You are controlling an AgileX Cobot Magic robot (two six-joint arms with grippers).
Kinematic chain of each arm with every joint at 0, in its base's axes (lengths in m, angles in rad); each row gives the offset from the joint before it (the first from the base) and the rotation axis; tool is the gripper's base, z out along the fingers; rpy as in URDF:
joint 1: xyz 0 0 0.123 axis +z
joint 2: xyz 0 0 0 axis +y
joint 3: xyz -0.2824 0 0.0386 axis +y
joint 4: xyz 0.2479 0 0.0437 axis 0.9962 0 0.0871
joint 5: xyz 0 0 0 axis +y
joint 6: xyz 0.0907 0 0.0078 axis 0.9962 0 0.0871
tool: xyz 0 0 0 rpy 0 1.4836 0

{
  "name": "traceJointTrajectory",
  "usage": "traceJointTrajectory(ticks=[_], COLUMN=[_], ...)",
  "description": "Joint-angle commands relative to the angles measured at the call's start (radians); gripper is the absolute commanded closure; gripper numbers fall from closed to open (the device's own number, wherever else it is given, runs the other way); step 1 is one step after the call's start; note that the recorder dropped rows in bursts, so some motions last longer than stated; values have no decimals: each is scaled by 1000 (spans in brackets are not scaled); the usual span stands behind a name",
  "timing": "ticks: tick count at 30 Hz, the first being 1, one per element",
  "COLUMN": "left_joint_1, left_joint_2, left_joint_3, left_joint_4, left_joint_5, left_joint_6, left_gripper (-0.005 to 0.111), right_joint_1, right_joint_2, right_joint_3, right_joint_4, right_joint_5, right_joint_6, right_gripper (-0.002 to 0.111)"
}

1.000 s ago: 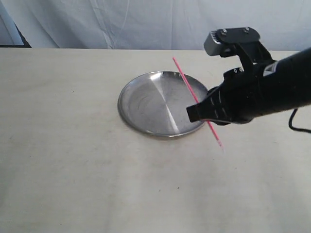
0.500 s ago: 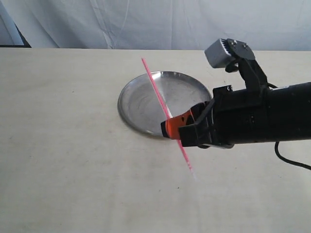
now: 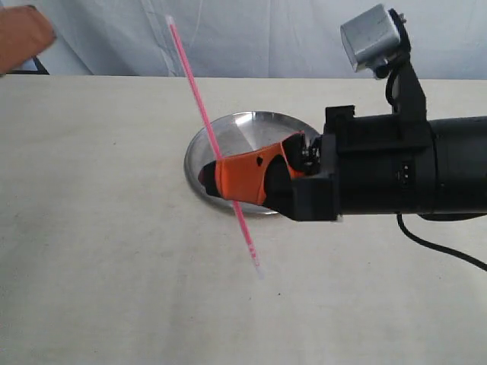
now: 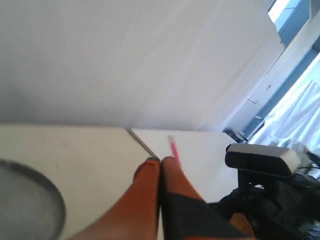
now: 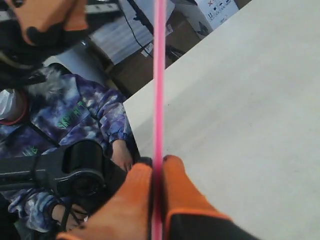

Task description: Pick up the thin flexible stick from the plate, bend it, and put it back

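Note:
The thin flexible stick [image 3: 194, 84], pink and straight, hangs steeply tilted in the air over the plate's left side. My right gripper [image 3: 207, 176], with orange fingers, is shut on it a little below its middle; the right wrist view shows the stick [image 5: 159, 75] pinched between both fingertips [image 5: 142, 172]. The silver plate [image 3: 243, 133] lies on the table, partly hidden by the right arm. My left gripper [image 3: 27, 30] is at the top left corner of the exterior view, far from the stick. In the left wrist view its fingers [image 4: 150, 172] are pressed together with nothing between them, and the stick's end [image 4: 173, 149] shows beyond them.
The pale table [image 3: 114, 251] spreads around the plate. A white curtain [image 3: 266, 38] hangs behind the table's far edge. The right arm's camera housing [image 3: 373, 38] rises above the arm. A person in a patterned hoodie [image 5: 80, 120] sits past the table edge.
My right gripper has risen and moved left with the stick, which now stands steeper and higher. The left gripper has come into view at the top left.

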Motion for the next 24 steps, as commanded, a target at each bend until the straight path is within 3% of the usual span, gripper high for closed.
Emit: traceJointTrajectory(ticks=[1, 4, 7, 9, 17, 24], left_joint_1=[-6, -15, -26, -27, -27, -27], left_joint_2=[242, 317, 324, 324, 324, 324], left_joint_3=[-1, -1, -1, -1, -1, -1], left_joint_4=[53, 40, -21, -56, -29, -27], left_joint_5=[-329, -353, -353, -353, -353, -312], left_joint_6=[-173, -173, -173, -173, -173, -165], left_gripper=[104, 89, 49, 34, 41, 42], right_joint_1=[1, 1, 1, 12, 181, 244], right_joint_2=[-5, 2, 27, 47, 152, 198], right_joint_3=[5, 5, 5, -1, -141, -215], right_joint_4=[41, 41, 41, 41, 41, 41], right_joint_5=[59, 51, -4, -12, -142, -134], right_joint_6=[-13, 19, 99, 113, 121, 121], right_gripper=[109, 109, 109, 109, 109, 109])
